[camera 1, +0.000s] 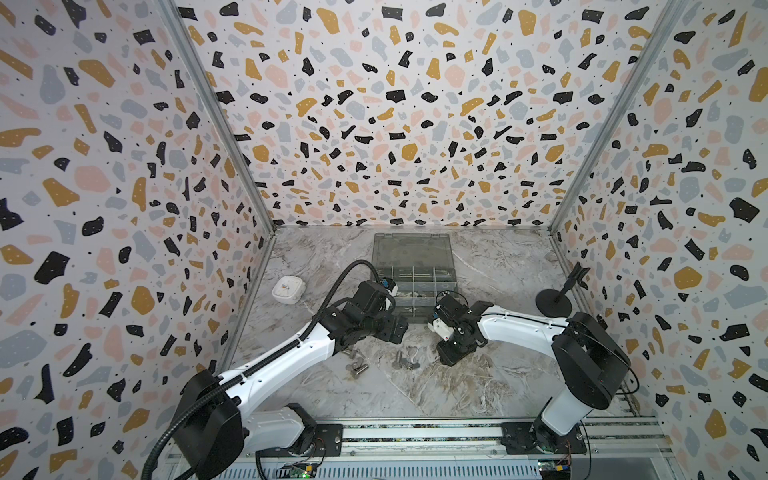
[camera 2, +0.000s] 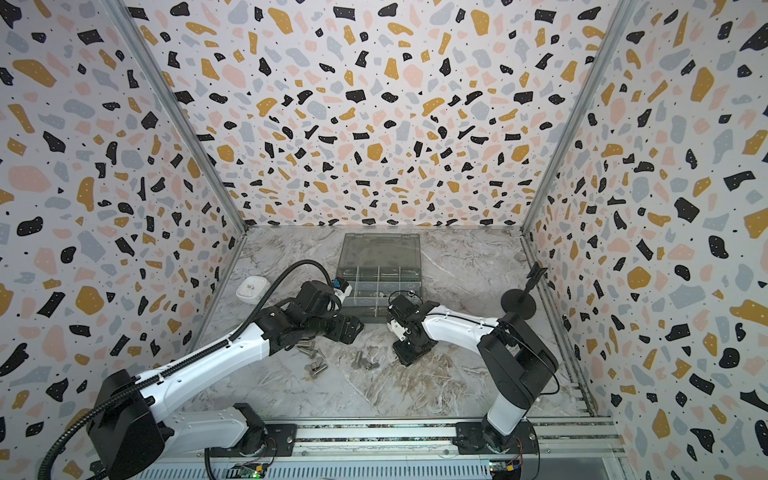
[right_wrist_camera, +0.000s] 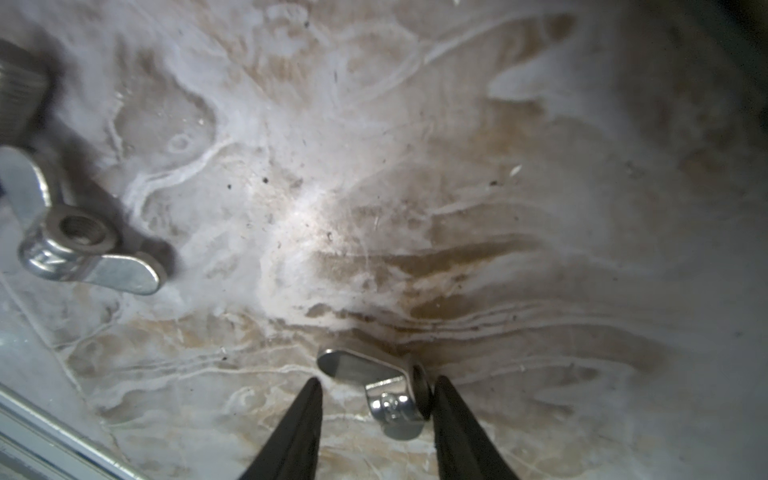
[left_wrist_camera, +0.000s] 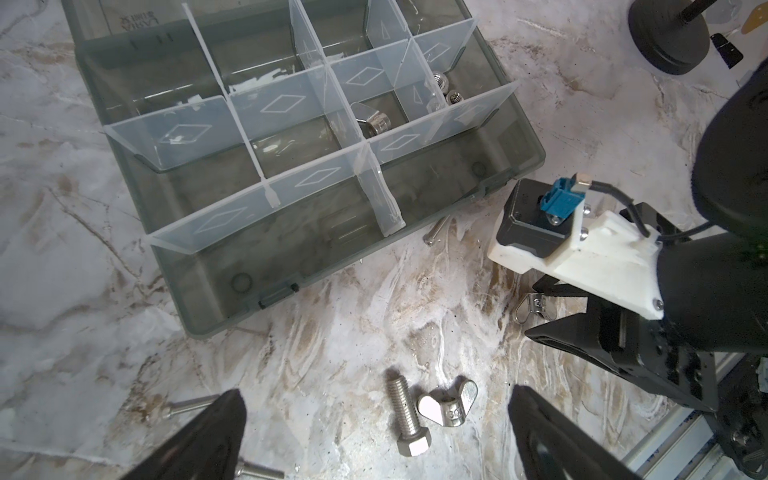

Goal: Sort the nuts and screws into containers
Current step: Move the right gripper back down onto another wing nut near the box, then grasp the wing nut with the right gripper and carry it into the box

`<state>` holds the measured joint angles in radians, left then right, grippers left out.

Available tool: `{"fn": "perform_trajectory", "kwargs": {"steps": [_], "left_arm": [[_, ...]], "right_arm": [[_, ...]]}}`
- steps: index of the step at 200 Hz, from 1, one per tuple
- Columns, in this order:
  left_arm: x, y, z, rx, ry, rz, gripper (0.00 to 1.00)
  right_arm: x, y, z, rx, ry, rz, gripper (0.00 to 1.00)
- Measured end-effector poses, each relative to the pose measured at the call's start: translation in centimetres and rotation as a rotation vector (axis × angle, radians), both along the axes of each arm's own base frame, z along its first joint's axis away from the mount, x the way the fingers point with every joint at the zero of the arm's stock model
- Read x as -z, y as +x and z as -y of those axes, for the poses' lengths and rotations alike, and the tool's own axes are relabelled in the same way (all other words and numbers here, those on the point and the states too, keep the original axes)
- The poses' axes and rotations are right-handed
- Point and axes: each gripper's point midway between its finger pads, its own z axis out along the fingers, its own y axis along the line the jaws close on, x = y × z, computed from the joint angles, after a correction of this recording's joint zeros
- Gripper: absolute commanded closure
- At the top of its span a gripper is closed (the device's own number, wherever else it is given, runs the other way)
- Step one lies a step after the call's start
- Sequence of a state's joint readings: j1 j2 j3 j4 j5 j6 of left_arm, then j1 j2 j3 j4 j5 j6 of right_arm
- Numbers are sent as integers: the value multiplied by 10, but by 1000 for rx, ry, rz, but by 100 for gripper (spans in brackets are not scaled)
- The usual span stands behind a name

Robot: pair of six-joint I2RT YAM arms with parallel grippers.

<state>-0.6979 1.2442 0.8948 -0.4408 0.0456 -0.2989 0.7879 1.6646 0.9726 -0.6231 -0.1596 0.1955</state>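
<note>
Progress: under half done, by my reckoning; a few nuts sit in the translucent grey plastic organiser box; no screw shows in any compartment; several pieces lie loose on the marbled table
Left gripper: jaws spread wide; holding nothing; hovering over the loose pieces
Right gripper: jaws astride a small silver winged nut lying on the table; one finger touches it, the other stands clear; not clamped yet
Middle compartment: one shiny winged nut; beyond the left gripper, past the box's near row
Neighbouring compartment: two rounded silver nuts with threaded holes; farther from the left gripper
Other compartments: nothing I can make out through the clear dividers; farthest row partly hidden
Left to sort: a silver hex-headed threaded bolt and a second loose winged nut, side by side just ahead of the left gripper's jaws; slim screws beside one of its fingers; another slim screw against the box's near wall
</note>
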Motion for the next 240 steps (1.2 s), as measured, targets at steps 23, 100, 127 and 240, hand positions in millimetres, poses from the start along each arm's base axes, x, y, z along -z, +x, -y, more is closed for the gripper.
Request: {"fn": "perform_trajectory", "kwargs": {"steps": [23, 100, 127, 240], "left_arm": [[0, 0, 0, 2, 4, 4, 0], [0, 3, -3, -1, 22, 20, 1], [0, 4, -4, -6, 26, 25, 1], [-10, 14, -16, -55, 15, 56, 0]], "right_arm": [[2, 1, 1, 0, -14, 2, 70], [-2, 8, 0, 0, -45, 22, 81], [-19, 19, -8, 3, -36, 48, 81], [-104, 111, -57, 47, 67, 228, 81]]}}
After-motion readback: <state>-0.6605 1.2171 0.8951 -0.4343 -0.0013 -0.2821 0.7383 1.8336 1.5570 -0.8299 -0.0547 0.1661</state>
